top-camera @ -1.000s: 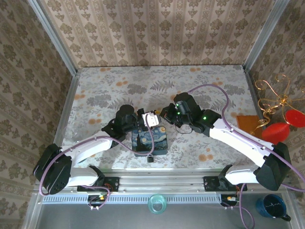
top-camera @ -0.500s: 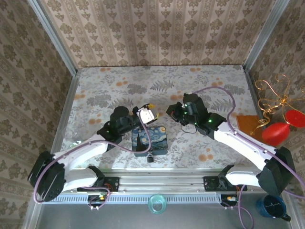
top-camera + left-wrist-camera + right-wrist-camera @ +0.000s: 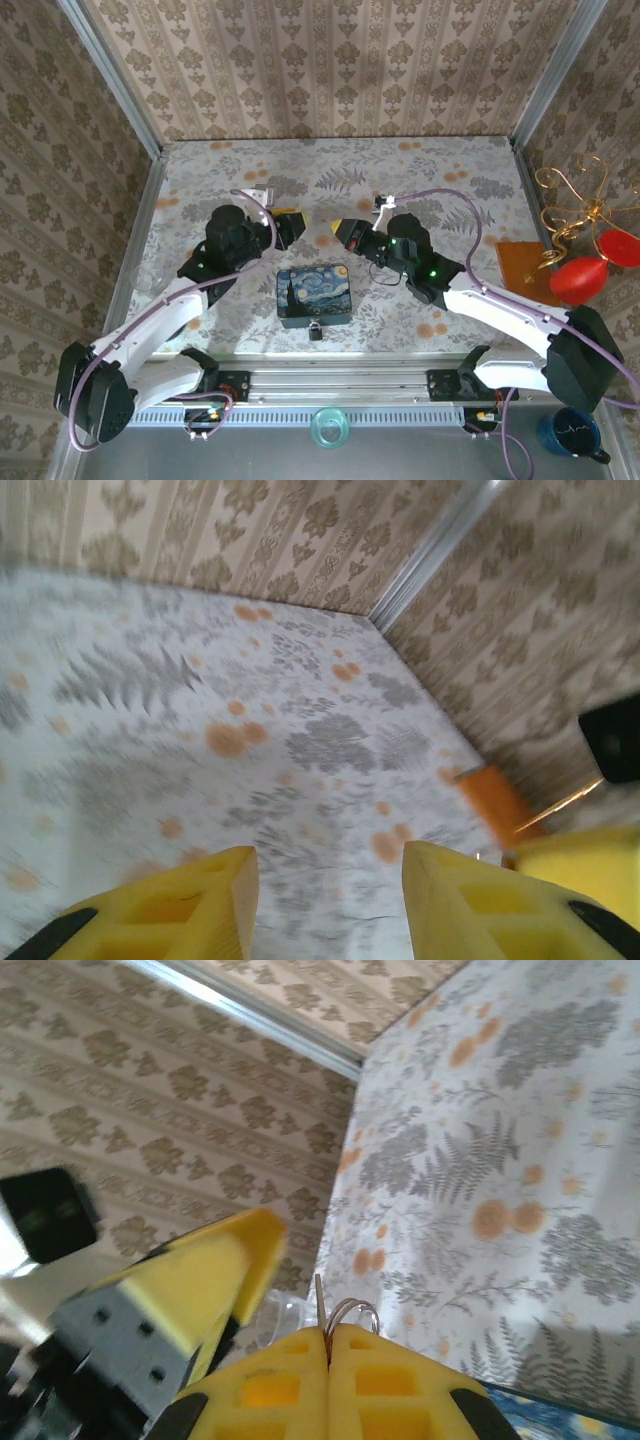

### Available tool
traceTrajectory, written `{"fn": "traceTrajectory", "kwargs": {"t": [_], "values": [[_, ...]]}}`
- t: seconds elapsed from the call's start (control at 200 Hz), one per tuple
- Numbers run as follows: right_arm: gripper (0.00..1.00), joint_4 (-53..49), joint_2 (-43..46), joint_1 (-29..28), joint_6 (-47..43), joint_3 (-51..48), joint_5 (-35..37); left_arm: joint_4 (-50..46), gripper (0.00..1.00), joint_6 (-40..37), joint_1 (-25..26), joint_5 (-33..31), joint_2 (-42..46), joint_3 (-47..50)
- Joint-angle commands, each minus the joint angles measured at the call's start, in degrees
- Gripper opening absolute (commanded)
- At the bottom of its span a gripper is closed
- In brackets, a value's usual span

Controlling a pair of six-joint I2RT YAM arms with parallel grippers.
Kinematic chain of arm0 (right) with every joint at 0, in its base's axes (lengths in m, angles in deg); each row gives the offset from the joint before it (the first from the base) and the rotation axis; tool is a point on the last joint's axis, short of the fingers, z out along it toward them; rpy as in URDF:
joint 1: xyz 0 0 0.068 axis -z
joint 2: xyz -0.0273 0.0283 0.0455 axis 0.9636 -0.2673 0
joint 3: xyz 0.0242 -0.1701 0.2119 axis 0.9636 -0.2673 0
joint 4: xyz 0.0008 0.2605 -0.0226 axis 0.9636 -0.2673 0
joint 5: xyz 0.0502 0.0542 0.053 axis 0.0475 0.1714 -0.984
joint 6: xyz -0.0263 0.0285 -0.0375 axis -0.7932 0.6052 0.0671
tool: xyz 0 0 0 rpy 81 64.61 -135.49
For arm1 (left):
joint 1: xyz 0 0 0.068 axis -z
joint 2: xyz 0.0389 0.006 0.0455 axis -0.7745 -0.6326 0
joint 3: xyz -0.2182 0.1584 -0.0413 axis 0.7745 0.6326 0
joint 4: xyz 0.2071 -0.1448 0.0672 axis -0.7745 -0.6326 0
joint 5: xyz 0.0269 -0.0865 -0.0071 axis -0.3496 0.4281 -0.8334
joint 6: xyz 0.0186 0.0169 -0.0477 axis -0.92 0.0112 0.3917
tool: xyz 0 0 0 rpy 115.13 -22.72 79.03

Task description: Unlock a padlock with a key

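Pinching the key [image 3: 319,1302] between flat-pressed pads, the right end effector [image 3: 328,1340] is clenched, with the thin blade standing up out of the seam and a wire ring looped beside it. It hangs over the desk [image 3: 450,190] just beyond the far right corner of the box [image 3: 313,292], tips aimed toward the other arm. The left end effector [image 3: 326,880] is released: its yellow fingers [image 3: 190,910] stand apart with nothing between them. It hovers beyond the box's far left corner, facing the right one across a small gap.

The padlock [image 3: 316,331] sits at the middle of the box's near edge, touching the box front and well apart from both end effectors. It is too small here to tell how its shackle stands or which way the keyhole faces.

As I judge it, the key is in hand but the lock is not yet approached, so the step is bringing the two together. The next move calls for carrying the key across the box to its near edge and turning the blade toward the keyhole. The free left end effector would likely need to steady the dark body, since so slight a lock may swing away under the key's push
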Motion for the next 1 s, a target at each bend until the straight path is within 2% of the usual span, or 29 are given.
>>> {"fn": "traceTrajectory", "kwargs": {"t": [0.0, 0.11, 0.27, 0.44, 0.565, 0.7, 0.85, 0.995], "values": [[0.00, 11.54, -1.11, -0.29, -2.38, -2.22, 2.73, 8.53, 0.43, 24.30, -1.37, 5.72, -2.51, 2.64], [0.00, 13.72, -2.28, -0.68, -1.81, -2.35, 2.08, 20.79, 0.44, 32.75, -1.11, 7.34, -5.38, 4.70], [0.00, 17.18, -3.25, -1.31, 0.37, -2.93, 1.38, 28.43, 0.45, 38.26, -0.98, 9.25, -9.18, 4.71], [0.00, 13.76, -2.52, -1.49, 2.05, -2.77, 2.39, 36.42, 0.44, 42.61, -0.73, 10.10, -12.41, 4.63], [0.00, 12.26, -1.13, -1.56, 2.31, -3.97, 4.81, 36.79, 0.45, 43.19, -0.45, 9.90, -11.95, 4.63], [0.00, 13.03, -1.60, -1.50, 2.07, -3.55, 3.86, 33.77, 0.45, 42.56, 0.41, 9.71, -10.55, 4.14], [0.00, 14.39, -1.76, -1.43, 3.64, -2.26, 3.13, 29.77, 0.42, 41.98, 1.43, 9.48, -9.97, 2.35], [0.00, 10.69, -0.84, -1.46, 1.66, -0.71, 4.14, 29.53, 0.39, 42.47, 1.61, 9.69, -9.96, 2.00]]}}
